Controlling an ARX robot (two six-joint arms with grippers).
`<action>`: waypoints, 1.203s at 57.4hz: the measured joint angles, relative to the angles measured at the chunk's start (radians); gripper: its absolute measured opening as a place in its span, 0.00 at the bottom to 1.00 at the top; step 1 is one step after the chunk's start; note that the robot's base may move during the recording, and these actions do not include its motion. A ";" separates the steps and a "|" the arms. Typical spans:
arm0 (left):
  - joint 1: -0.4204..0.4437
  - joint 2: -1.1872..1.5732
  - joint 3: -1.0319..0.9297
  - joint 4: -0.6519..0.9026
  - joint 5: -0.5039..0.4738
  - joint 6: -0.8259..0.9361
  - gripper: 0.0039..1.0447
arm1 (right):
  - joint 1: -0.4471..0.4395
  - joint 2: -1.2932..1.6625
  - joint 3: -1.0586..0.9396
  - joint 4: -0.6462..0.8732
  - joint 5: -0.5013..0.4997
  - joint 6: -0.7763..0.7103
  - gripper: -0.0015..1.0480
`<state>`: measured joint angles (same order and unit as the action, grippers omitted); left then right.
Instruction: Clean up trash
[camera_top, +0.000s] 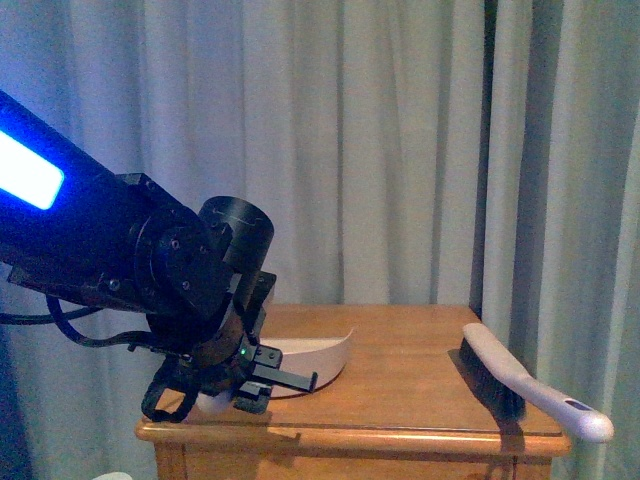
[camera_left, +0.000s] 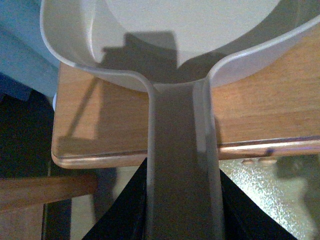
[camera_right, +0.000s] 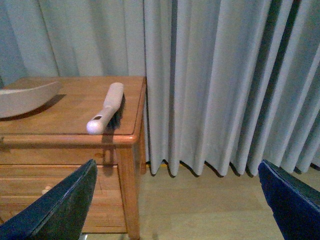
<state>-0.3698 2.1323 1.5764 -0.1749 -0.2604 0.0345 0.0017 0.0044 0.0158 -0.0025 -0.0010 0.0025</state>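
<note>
Gripping dustpan (camera_top: 325, 358) handle with left tool (camera_left: 182, 217); right tool (camera_right: 172, 200) spread wide, empty. Brush (camera_top: 500, 375) lies right of dustpan, handle toward counter (camera_top: 400, 335) front; right arm nearer. No trash in view.

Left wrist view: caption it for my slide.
Left gripper clasping the pale dustpan by its handle at the wooden table edge.

brush (camera_right: 106, 110) lying near table (camera_right: 70, 117) corner | pale dustpan (camera_right: 25, 99) apart from it | curtain (camera_right: 225, 75) beside | jaws spread wide
</note>
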 joint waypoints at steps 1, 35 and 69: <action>-0.002 -0.011 -0.013 0.020 0.000 0.001 0.26 | 0.000 0.000 0.000 0.000 0.000 0.000 0.93; 0.035 -0.860 -0.779 0.746 0.192 0.300 0.26 | 0.000 0.000 0.000 0.000 0.000 0.000 0.93; 0.401 -1.671 -1.248 0.501 0.448 0.128 0.26 | 0.000 0.000 0.000 0.000 0.000 0.000 0.93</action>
<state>0.0315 0.4614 0.3286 0.3264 0.1875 0.1623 0.0017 0.0044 0.0158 -0.0025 -0.0010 0.0025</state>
